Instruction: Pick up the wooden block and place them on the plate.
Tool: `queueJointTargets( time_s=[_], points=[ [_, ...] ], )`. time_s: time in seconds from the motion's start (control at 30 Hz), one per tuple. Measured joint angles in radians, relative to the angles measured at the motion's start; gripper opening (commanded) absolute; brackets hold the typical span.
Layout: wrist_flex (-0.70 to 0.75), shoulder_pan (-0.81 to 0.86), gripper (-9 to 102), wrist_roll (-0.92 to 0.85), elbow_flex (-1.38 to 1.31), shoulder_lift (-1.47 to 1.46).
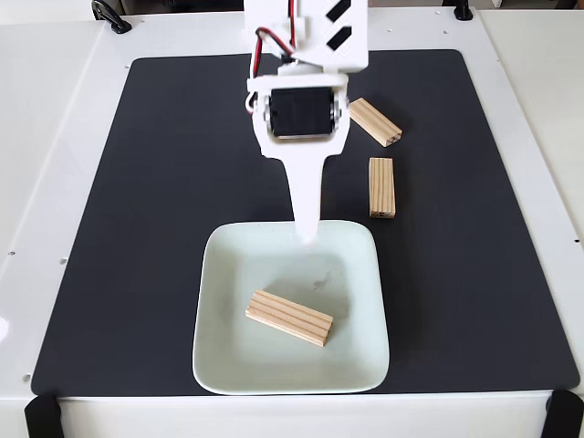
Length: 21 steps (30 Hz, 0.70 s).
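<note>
One pale pine wooden block [289, 318] is shown lying flat in the glossy square plate [365, 274]. Two more [381, 187] [375, 121] are seen on the black mat [164, 228] to the right of the white pincer [308, 233], the nearer lengthwise toward the plate. Whether the pincer is parted cannot be told; nothing is seen held.

White table [55, 137], black mat [164, 228] on it, carrying plate [212, 360], 2 blocks [381, 187].

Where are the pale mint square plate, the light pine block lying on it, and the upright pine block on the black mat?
Pale mint square plate [221, 365]: fixed view, bare lower-left floor.
Pine block on the plate [289, 318]: fixed view, middle of its top face.
Upright pine block [381, 187]: fixed view, middle of its top face.
</note>
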Motion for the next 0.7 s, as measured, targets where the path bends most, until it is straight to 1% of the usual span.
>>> queueJointTargets(
  time_s=[0.27,0.5,0.57,0.7],
  points=[
    [0.012,0.003,0,0.000,0.568,0.465],
    [0.012,-0.035,-1,-0.002,1.092,0.865],
    [0.012,-0.026,-1,-0.041,1.203,0.960],
    [0.012,-0.066,-1,-0.126,1.382,1.100]
  ],
)
